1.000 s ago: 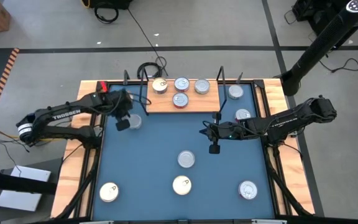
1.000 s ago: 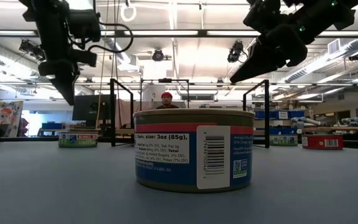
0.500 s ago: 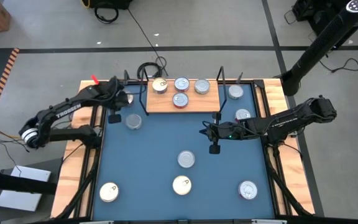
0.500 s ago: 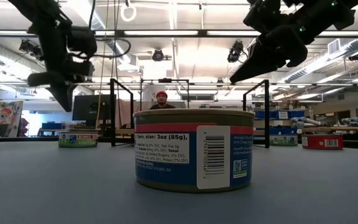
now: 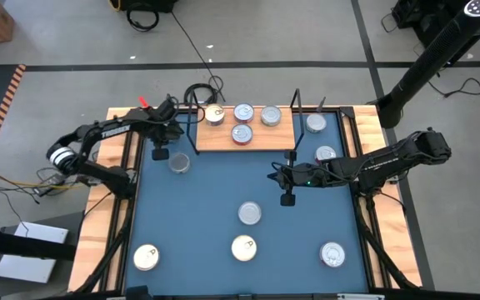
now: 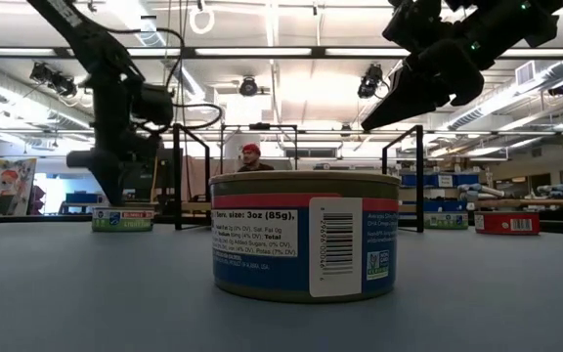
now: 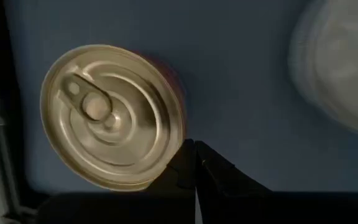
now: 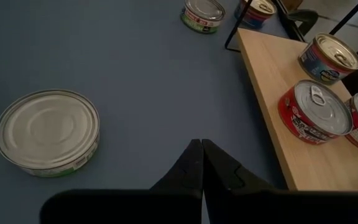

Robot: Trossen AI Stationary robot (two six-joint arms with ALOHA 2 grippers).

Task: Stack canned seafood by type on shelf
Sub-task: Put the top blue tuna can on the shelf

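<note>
1. In the high view the left hand (image 5: 160,153) sits in the upper left of the frame, its fingers pinched together and empty. It hangs just off the left end of the shelf (image 5: 223,140).
2. The nearest loose can (image 5: 179,163) lies on the blue desk (image 5: 207,208) mostly hidden under that hand, at its upper right, in the high view. The left wrist view shows its gold pull-tab lid (image 7: 110,115) close beside the closed fingertips, the hand a little to one side rather than centred over it.
3. A round flat tin has no long axis to line up with, so I judge the move turns only on that small offset. The hand must shift right and slightly up, open, and straddle the rim.
4. The right hand (image 5: 287,198) hovers in the middle right of the frame, likewise closed on nothing. It is well apart from this can and nearer the one at centre (image 5: 250,213), so the left arm is the obvious one for this pick.
5. Four cans already stand on the shelf, three in a row along its far edge and a red-sided can (image 5: 241,133) in front.
6. Other cans wait on the desk: two at upper right beyond the shelf's right wire frame and three along the bottom.
</note>
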